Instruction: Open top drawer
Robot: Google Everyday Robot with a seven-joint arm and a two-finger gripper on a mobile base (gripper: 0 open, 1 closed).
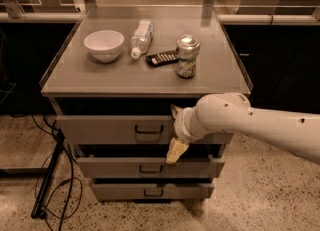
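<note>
The top drawer [105, 129] is the tallest grey front of three under the cabinet top, with a small dark loop handle [148, 130] at its centre. It looks closed or nearly so. My gripper [174, 131] is at the end of the white arm that reaches in from the right. It is in front of the top drawer's front, just right of the handle. One cream finger [175, 151] hangs down over the gap above the middle drawer.
On the cabinet top [75, 77] stand a white bowl [103, 44], a lying plastic bottle [140, 37], a dark flat object [161, 58] and a can [187, 56]. Two narrower drawers [115, 166] sit below. Cables and a stand [50, 180] lie on the floor at left.
</note>
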